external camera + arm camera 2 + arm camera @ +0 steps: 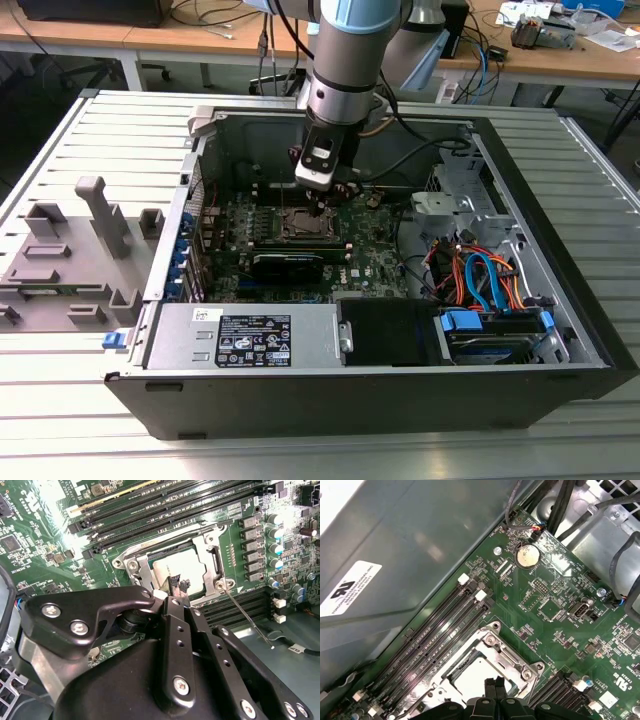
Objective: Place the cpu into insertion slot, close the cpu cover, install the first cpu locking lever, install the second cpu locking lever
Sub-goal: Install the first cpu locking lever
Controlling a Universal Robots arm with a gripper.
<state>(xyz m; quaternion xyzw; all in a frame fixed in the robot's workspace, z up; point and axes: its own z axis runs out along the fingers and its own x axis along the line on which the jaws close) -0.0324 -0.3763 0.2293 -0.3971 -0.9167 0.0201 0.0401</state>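
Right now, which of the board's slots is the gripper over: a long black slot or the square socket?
The square insertion slot with the silver rim: the gripper sits right above the cpu in it, with long black slots flanking it.

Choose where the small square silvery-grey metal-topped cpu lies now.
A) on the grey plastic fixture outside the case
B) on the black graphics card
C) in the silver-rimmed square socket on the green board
C: the small square silvery-grey cpu sits inside the silver-rimmed socket, directly under the gripper.
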